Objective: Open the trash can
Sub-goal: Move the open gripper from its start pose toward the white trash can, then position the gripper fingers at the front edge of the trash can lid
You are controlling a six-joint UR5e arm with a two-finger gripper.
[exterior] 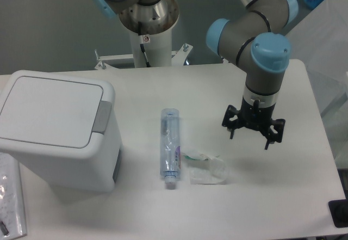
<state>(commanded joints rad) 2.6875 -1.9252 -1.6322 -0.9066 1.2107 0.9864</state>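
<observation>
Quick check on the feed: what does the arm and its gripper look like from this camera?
The arm is built of grey metallic tube segments with light blue caps at the joints, one round cap facing the camera. Its wrist has a white band above a black section. The gripper is small and black, with thin prong-like fingers. The base column is silvery-white, with a black cable down it.

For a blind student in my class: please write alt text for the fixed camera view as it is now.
A white trash can with its lid closed sits at the table's left; the robot's open gripper hovers far to its right. Between them lie a clear plastic bottle and a crumpled clear wrapper.
</observation>
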